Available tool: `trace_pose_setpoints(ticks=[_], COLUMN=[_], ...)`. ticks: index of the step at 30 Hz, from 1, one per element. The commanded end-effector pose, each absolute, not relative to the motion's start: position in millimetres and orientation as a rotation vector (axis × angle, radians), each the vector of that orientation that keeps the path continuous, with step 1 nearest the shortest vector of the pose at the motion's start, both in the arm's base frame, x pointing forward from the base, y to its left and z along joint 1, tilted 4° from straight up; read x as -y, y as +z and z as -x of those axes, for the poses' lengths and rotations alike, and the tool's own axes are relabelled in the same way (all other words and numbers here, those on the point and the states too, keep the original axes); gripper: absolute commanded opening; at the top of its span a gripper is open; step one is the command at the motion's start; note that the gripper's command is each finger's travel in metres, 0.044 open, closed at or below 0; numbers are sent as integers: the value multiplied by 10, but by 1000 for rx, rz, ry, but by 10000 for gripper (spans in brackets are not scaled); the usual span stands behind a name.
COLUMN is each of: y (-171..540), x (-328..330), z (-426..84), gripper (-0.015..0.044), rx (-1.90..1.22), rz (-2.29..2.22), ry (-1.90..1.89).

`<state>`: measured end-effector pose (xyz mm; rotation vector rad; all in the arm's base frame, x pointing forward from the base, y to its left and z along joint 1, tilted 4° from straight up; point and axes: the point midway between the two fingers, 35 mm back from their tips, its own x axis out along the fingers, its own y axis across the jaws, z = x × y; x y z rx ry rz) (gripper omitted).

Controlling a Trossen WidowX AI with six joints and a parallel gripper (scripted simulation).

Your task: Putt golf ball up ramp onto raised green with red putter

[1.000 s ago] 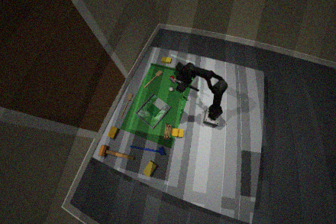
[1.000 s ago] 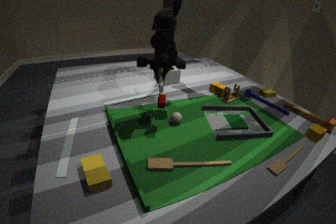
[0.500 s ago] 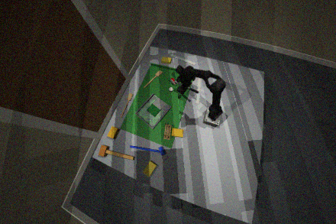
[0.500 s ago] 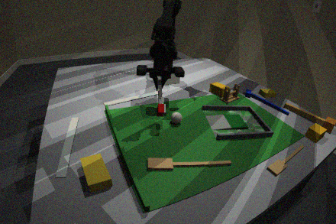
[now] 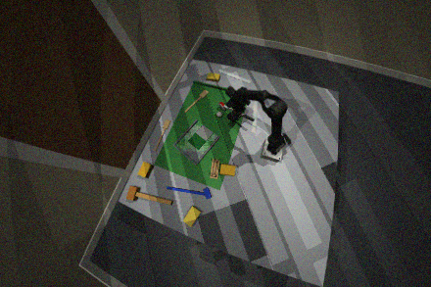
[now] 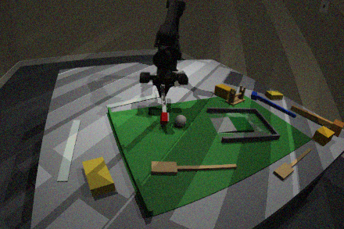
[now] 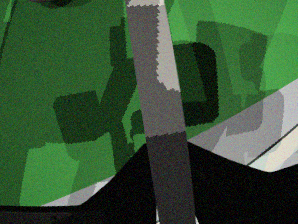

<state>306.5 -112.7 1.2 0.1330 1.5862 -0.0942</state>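
We have the jaws clamped on the putter [image 6: 163,105], head hanging just beside the ball [image 6: 180,120], ramp [image 6: 220,124] beyond it.

Arm is bent forward from its base, wrist pitched steeply down. Gripper [image 6: 163,95] is pointed downward, fingers clamped on the red putter [image 6: 164,109] shaft, which is held at a slant, head forward and down.

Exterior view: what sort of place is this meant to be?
Most likely a tabletop mini-golf practice setup. A green mat carries a golf ball and a dark-framed raised green, and the gripper holds the red putter beside the ball. Wooden mallets and yellow blocks lie around as clutter.
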Motion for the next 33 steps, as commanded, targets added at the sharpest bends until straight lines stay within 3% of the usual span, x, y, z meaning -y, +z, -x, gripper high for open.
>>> trace_pose_setpoints(ticks=[1,33], y=[-40,-58], x=[1128,1403], z=[-3058,-2989], gripper=[0,0], rx=[-1588,-1595], rz=[-135,-141], ry=[-101,-103])
